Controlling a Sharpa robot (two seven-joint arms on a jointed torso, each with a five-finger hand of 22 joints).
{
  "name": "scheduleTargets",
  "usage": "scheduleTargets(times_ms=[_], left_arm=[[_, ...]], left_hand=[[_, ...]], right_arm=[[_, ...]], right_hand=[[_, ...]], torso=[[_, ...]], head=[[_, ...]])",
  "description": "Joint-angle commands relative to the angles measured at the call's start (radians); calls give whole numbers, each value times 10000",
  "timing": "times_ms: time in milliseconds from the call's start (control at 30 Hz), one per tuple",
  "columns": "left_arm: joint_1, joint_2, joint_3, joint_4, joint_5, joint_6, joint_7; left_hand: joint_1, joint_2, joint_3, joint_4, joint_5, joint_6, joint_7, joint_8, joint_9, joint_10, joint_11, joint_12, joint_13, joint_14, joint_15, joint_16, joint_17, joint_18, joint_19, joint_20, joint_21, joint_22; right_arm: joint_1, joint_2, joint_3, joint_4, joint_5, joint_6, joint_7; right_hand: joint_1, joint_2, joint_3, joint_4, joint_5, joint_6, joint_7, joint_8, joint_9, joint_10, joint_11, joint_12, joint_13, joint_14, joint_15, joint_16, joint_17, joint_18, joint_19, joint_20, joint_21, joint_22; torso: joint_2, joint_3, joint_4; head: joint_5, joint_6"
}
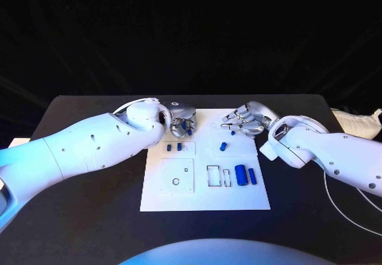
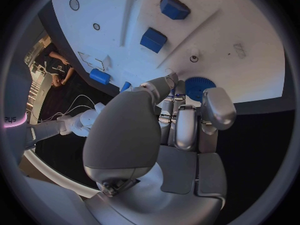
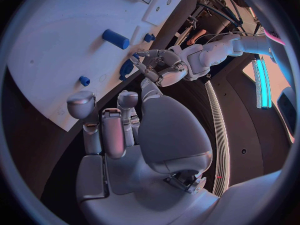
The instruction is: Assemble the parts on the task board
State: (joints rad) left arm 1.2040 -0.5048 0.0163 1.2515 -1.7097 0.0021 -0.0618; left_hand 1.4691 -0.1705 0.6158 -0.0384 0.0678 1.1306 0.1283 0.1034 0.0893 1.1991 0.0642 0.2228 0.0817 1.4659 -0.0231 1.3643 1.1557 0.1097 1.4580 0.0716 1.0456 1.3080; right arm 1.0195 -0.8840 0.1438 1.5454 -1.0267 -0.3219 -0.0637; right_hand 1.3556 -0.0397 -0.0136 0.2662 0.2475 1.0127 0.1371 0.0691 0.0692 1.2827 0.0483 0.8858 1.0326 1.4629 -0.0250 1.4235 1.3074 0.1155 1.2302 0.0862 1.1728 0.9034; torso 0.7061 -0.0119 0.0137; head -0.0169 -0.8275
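The white task board (image 1: 205, 193) lies in the middle of the black table. My left hand (image 1: 181, 120) hovers over its far left corner and pinches a blue toothed gear (image 2: 199, 87) between its fingers; the gear (image 1: 179, 130) shows under them. My right hand (image 1: 247, 121) hangs over the far right corner, fingers apart and holding nothing. A small blue piece (image 1: 233, 132) lies on the board just below its fingertips (image 3: 81, 104). Two small blue blocks (image 1: 175, 147), a short blue cylinder (image 1: 223, 146) and two longer blue pieces (image 1: 246, 175) lie further toward me.
Outlined slots and holes (image 1: 178, 176) mark the board's near left, with rectangular frames (image 1: 214, 175) beside the long pieces. Black table (image 1: 88, 221) surrounds the board. A white cable (image 1: 338, 204) trails on the table under my right arm.
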Motion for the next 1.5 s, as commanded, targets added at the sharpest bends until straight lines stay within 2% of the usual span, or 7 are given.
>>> scheduleTargets(times_ms=[33, 233, 367, 600, 1067, 1233, 1500], left_arm=[[26, -199, 90, 232, 311, -409, -112], [54, -773, 225, 764, 637, -610, -146], [58, -993, 247, 890, 758, -644, -198], [56, -1242, 251, 866, 875, -259, -350], [18, -1197, 229, 577, 991, 235, -355], [11, -1153, 218, 503, 985, 353, -349], [8, -1159, 210, 605, 983, 506, -247]], left_hand=[[-146, -26, 75, -28, -29, 62, 49, -41, -16, 106, -1, -80, -18, 289, 41, 44, -11, -159, -4, 57, 76, 400], [-284, -67, 64, -36, -39, 144, 47, -62, -22, 202, -13, -157, 1, 285, 35, 41, -37, -159, -5, 64, 114, 439], [-363, -88, 34, -28, -45, 180, 43, -77, -26, 240, -19, -204, 9, 284, 32, 41, -49, -158, -7, 68, 124, 455], [-515, -128, -48, 5, -50, 223, 29, -116, -38, 273, -29, -311, 17, 277, 28, 33, -84, -157, -15, 74, 136, 479], [-569, -186, -101, -5, -52, 238, 15, -143, -47, 272, -31, -386, 17, 262, 27, 6, -147, -146, -35, 76, 78, 466], [-580, -180, -116, -4, -52, 261, 10, -142, -46, 307, -40, -390, 28, 258, 23, 2, -155, -145, -39, 76, 75, 469], [-588, -169, -138, -9, -52, 306, -3, -137, -42, 357, -55, -400, 45, 255, 14, 3, -158, -144, -43, 73, 78, 477]], right_arm=[[-9, 4, -1, 6, -36, 41, 111], [-9, -5, -1, -7, -33, 39, 114], [-9, -8, -1, -16, -33, 43, 115], [-10, -14, -1, -27, -32, 51, 116], [-11, -3, -1, -25, -32, 55, 116], [-11, -11, -1, -19, -32, 55, 114], [-11, -20, -1, -12, -32, 57, 111]], right_hand=[[-10, 66, -58, -25, 33, -49, 2, -18, 2, -73, 14, 12, -11, 607, 15, -58, 466, 128, -85, -12, -36, -10], [26, 100, -79, -30, 57, -56, 4, -17, 2, -70, 17, 52, 15, 609, 16, -60, 472, 129, -86, -11, -47, -17], [26, 100, -79, -30, 57, -56, 4, -17, 2, -70, 17, 52, 15, 609, 16, -60, 472, 129, -86, -11, -47, -17], [26, 100, -79, -30, 57, -56, 4, -17, 2, -70, 17, 52, 15, 609, 16, -60, 472, 129, -86, -11, -47, -17], [26, 100, -79, -30, 57, -56, 4, -17, 2, -70, 17, 52, 15, 609, 16, -60, 472, 129, -86, -11, -47, -17], [26, 100, -79, -30, 57, -56, 4, -17, 2, -70, 17, 52, 15, 609, 16, -60, 472, 129, -86, -11, -47, -17], [26, 100, -79, -30, 57, -56, 4, -17, 2, -70, 17, 52, 15, 609, 16, -60, 472, 129, -86, -11, -47, -17]], torso=[[-13, 11, 13], [-22, 5, 30], [-18, -10, 38], [-6, -3, 23], [14, -6, -17], [3, 11, -4], [1, 4, 6]], head=[[12, 31], [16, 45], [15, 71], [59, 61], [131, 20], [115, 0], [106, -33]])
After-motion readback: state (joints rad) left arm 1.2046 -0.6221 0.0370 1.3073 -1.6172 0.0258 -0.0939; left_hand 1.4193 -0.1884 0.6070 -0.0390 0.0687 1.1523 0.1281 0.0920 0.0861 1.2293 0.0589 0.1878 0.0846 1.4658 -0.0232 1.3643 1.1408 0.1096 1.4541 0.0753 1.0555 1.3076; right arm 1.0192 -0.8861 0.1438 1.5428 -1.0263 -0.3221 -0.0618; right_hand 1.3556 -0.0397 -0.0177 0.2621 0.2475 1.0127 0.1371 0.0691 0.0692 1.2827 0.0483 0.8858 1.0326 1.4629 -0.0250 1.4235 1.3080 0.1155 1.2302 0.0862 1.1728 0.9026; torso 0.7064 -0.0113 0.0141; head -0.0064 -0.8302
